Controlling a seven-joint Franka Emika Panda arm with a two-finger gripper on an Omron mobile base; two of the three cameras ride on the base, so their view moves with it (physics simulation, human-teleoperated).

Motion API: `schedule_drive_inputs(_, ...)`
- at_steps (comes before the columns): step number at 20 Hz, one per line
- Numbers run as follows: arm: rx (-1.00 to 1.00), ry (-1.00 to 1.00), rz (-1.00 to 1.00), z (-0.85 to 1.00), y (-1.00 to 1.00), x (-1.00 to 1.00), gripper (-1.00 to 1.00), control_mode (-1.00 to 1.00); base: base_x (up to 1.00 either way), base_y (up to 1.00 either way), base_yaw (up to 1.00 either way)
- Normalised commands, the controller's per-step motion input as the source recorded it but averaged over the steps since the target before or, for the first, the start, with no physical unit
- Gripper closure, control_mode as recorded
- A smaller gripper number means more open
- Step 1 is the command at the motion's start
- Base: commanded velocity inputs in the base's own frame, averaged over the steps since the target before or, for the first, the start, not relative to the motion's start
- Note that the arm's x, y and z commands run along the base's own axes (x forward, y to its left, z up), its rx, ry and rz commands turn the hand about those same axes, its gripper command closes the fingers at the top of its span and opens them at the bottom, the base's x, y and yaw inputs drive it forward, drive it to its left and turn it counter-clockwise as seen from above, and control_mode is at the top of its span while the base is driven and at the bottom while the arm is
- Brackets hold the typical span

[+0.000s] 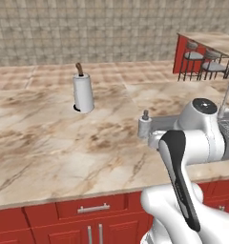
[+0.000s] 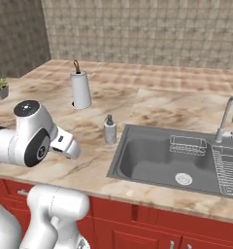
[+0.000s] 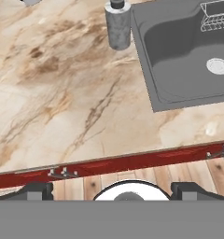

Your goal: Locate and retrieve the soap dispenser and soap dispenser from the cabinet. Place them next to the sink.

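Observation:
One soap dispenser point(image 2: 109, 131), a white-grey marbled cylinder with a dark pump, stands upright on the marble counter just left of the sink point(image 2: 138, 133). It also appears in the left base view as the soap dispenser point(image 1: 145, 126), and near the top of the hand view as the soap dispenser point(image 3: 118, 29) beside the sink point(image 3: 151, 88). My gripper point(image 3: 113, 190) hangs over the counter's front edge, well short of the bottle. It is open, its dark fingertips point(image 3: 33, 190) far apart with nothing between them. The cabinet is below the counter.
A white paper-towel roll point(image 2: 80, 90) stands farther back on the counter. The basin holds a small wire rack point(image 2: 187, 144), with a curved tap point(image 2: 228, 114) behind and a dish rack point(image 2: 229, 168) at right. Red drawers point(image 1: 92, 208) run below. Bar stools point(image 1: 202, 62) stand far right.

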Motion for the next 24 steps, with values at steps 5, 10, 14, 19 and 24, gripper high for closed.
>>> schedule_drive_inputs(5, 0.0, 0.0, 0.0, 0.0, 0.0, 0.0, -1.0, 1.0, 0.0, 0.19, 0.4)
schedule_drive_inputs(10, 0.0, 0.0, 0.0, 0.0, 0.0, 0.0, -1.0, 1.0, -0.09, 0.41, 0.43)
schedule_drive_inputs(14, 0.0, 0.0, 0.0, 0.0, 0.0, 0.0, -1.0, 1.0, 0.0, 0.26, 0.44)
schedule_drive_inputs(19, 0.0, 0.0, 0.0, 0.0, 0.0, 0.0, -1.0, 1.0, 0.0, 0.12, 0.5)
schedule_drive_inputs(24, 0.0, 0.0, 0.0, 0.0, 0.0, 0.0, -1.0, 1.0, 0.0, 0.16, 0.48)
